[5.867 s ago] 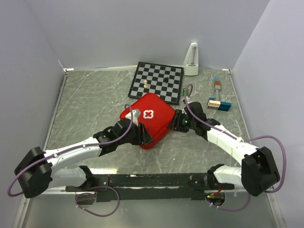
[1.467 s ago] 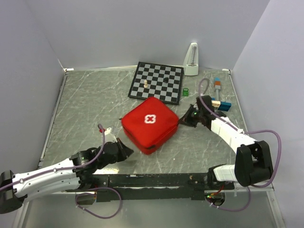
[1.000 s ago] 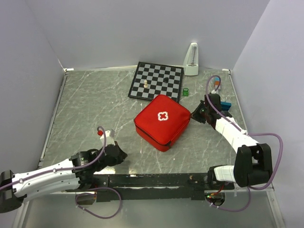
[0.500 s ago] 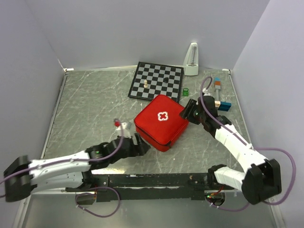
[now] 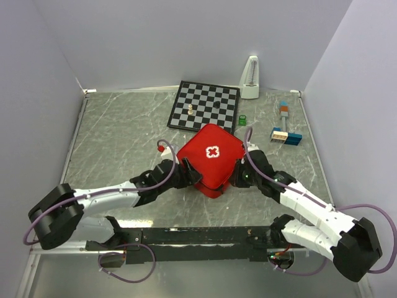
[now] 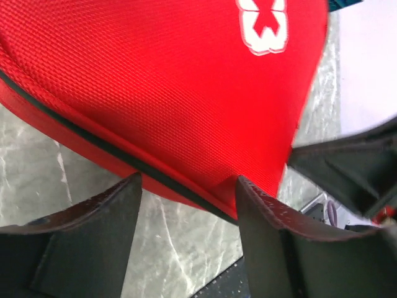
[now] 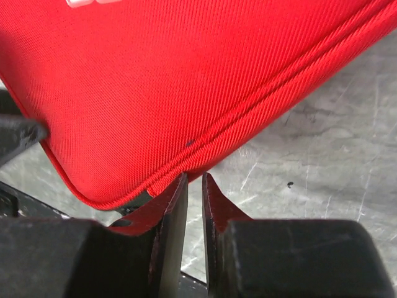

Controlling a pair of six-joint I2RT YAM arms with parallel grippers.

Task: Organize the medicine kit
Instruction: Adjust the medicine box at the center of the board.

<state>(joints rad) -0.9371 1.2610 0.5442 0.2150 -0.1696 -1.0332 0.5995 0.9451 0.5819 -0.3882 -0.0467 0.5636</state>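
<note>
With the kit (image 5: 211,158) at frame centre, its edge is to be seated deep between the open left gripper (image 5: 190,174) fingers while the near-closed right gripper (image 5: 238,177), grip unconfirmed, is centred on the seam (image 7: 260,110).

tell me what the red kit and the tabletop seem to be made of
Medicine kit: woven synthetic fabric, probably nylon or polyester, matte; fine weave ribs show close up. Tabletop: grey stone look with white veins, faint sheen; real marble or printed laminate, can't tell.
</note>
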